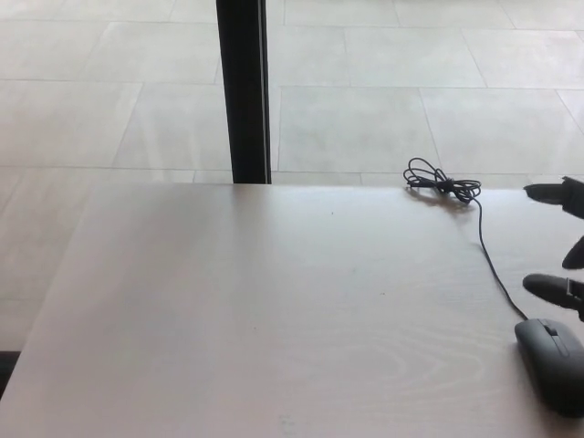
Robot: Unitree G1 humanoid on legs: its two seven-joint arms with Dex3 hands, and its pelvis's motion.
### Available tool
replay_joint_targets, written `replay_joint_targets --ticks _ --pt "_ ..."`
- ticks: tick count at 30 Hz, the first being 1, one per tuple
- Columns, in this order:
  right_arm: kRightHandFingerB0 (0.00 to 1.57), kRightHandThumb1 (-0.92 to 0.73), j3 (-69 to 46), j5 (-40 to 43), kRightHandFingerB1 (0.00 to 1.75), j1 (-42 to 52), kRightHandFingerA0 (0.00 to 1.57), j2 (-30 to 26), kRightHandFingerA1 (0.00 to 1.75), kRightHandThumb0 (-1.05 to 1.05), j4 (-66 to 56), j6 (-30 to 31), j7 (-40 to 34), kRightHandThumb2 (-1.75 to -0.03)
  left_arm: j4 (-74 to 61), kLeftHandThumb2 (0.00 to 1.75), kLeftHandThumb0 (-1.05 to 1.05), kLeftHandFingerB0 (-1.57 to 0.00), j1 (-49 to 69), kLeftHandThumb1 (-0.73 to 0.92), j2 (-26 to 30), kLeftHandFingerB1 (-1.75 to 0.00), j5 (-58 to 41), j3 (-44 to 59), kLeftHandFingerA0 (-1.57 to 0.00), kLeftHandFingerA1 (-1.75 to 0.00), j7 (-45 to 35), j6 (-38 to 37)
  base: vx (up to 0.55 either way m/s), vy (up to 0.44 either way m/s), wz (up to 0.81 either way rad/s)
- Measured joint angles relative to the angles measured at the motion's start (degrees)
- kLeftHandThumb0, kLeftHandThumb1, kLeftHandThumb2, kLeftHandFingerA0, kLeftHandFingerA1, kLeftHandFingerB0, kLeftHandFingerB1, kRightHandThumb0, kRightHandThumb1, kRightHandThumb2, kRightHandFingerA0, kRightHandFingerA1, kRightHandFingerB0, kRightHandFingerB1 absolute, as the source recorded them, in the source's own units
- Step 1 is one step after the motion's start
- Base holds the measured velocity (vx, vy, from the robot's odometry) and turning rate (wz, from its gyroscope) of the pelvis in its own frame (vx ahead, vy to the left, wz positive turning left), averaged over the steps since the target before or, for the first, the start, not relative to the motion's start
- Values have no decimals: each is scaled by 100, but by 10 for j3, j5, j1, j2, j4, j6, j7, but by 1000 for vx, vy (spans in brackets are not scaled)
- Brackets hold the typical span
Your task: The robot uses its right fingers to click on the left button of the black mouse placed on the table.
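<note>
Here the black mouse lies on the pale wood-grain bench at the far right, close to the near edge, with its right side cut off by the picture's border. Its two buttons and the wheel between them face away from the robot, toward the far side of the bench. From its front a thin black cable runs away across the bench top and ends in a loose bundled coil lying near the far edge. The right hand comes in from the right border, only partly in view: three dark fingers show, one up by the far edge near the coil, one short piece at the border below it, and the lowest one just above the front of the mouse. The fingers stand apart from one another, so the hand is spread and holds nothing. Whether the lowest finger is touching the mouse cannot be made out; a narrow strip of bench seems to show between them. The left hand does not show anywhere. Beyond the bench is a floor of large light tiles, and a black upright post stands on it just past the far edge, left of centre.
</note>
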Motion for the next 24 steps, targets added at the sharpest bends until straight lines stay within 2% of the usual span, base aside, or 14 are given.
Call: replay_joint_targets --ticks 1,2,4,5,7,9,10,11,12,13,16,20,21,24 --pt "36 -47 10 -10 44 -2 95 -1 119 -36 1 2 2 -70 0 54 -46 -77 -1 48 0 -55 0 0 -91 -118 0 0 0 0 0" --pt "42 -56 20 -19 35 -3 92 -2 114 -29 3 3 5 -57 0 55 -47 -74 -1 47 0 -54 0 0 -91 -110 0 0 0 0 0" --pt "41 -57 38 -35 35 -4 86 -5 125 -31 6 7 10 -57 0 55 -46 -75 -2 48 0 -54 0 -1 -95 -106 0 0 0 0 0" --pt "43 -56 45 -43 36 -5 87 -7 126 -31 8 9 12 -57 0 55 -46 -80 -3 49 1 -55 0 -1 -81 -87 0 0 0 0 0" --pt "45 -54 60 -61 38 -6 85 -11 142 -34 12 13 16 -58 0 54 -47 -83 -4 48 2 -55 0 -1 -92 -102 0 0 0 0 0" --pt "45 -54 71 -75 38 -8 85 -15 142 -34 20 15 18 -58 0 54 -47 -83 -5 48 3 -55 0 -1 -92 -102 0 0 0 0 0" --pt "46 -54 77 -85 39 -9 83 -17 146 -35 24 16 18 -59 0 55 -48 -81 -5 48 4 -55 0 -1 -90 -92 0 0 0 0 0" --pt "47 -57 82 -93 38 -9 67 -20 104 -38 28 16 18 -57 0 55 -47 -80 -5 47 4 -55 0 -1 -90 -88 0 0 0 0 0" --pt "40 -46 87 -102 52 -9 49 -22 71 -46 32 17 18 -82 0 55 -49 -79 -6 47 4 -55 0 -1 -90 -90 0 0 0 0 0" --pt "48 -63 90 -107 36 -10 35 -24 50 -48 34 17 18 -58 0 55 -46 -78 -6 47 4 -56 0 -1 -95 -101 1 0 0 0 0" --pt "54 -62 104 -134 39 -10 33 -32 51 -54 36 24 20 -59 0 55 -48 -79 -7 47 4 -55 -1 -1 -93 -95 1 0 0 0 0" --pt "50 -62 116 -164 37 -11 31 -43 48 -54 36 35 21 -59 0 55 -46 -83 -8 49 4 -56 -1 -1 -96 -102 1 0 0 0 0" --pt "48 -64 119 -174 36 -11 30 -46 50 -47 36 38 22 -59 0 55 -45 -83 -8 47 4 -56 -1 -1 -92 -86 1 0 0 0 0" --pt "48 -61 128 -199 37 -11 32 -52 53 -41 35 48 30 -58 0 55 -47 -80 -8 48 4 -54 -1 -1 -89 -86 1 0 0 0 0"
